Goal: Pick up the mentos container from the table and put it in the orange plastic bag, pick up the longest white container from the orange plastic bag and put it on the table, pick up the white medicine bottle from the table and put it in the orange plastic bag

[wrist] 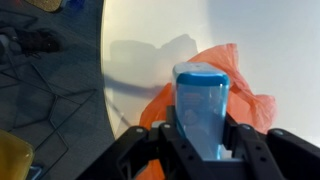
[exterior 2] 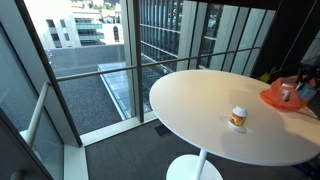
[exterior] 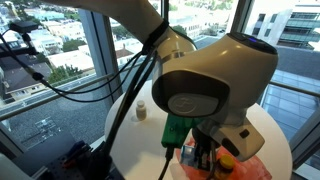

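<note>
In the wrist view my gripper (wrist: pixel 200 138) is shut on the mentos container (wrist: pixel 203 100), a clear blue tub with a blue lid. It hangs just above the crumpled orange plastic bag (wrist: pixel 255 100) on the white table (wrist: pixel 150 30). The bag lies at the table's edge in both exterior views (exterior: pixel 255 168) (exterior 2: pixel 278 98), and a whitish container (exterior 2: pixel 287 92) shows inside it. My arm's bulk hides most of the gripper (exterior: pixel 205 152) in an exterior view. The white medicine bottle stands alone on the table in both exterior views (exterior: pixel 141 112) (exterior 2: pixel 238 116), apart from the bag.
The round white table (exterior 2: pixel 200 110) stands on a pedestal beside floor-to-ceiling windows (exterior 2: pixel 170 35). Black cables (exterior: pixel 90 85) hang from the arm next to the table. Dark floor and cables lie past the table's edge in the wrist view (wrist: pixel 40 90).
</note>
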Motion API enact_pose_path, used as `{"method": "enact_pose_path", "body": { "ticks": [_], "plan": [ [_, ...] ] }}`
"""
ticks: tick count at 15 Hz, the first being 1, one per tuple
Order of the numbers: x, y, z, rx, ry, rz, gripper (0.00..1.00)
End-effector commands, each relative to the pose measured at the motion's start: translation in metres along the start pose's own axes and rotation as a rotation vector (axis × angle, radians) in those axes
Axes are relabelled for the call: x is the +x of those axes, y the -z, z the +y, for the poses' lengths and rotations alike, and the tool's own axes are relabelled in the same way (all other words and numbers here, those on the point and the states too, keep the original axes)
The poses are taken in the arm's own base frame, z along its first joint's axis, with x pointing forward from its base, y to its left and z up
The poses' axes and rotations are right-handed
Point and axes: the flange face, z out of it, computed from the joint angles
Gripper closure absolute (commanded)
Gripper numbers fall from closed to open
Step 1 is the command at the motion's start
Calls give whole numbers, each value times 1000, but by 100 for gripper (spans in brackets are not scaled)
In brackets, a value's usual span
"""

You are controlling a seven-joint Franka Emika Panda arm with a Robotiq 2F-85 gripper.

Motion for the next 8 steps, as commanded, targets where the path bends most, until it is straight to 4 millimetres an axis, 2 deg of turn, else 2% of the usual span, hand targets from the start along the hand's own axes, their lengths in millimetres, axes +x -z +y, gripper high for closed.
{"method": "enact_pose_path", "body": {
  "ticks": [1, 8],
  "plan": [
    [5, -4, 2, 23, -29, -18, 82],
    [16, -3, 5, 66, -63, -12, 82]
  ]
}}
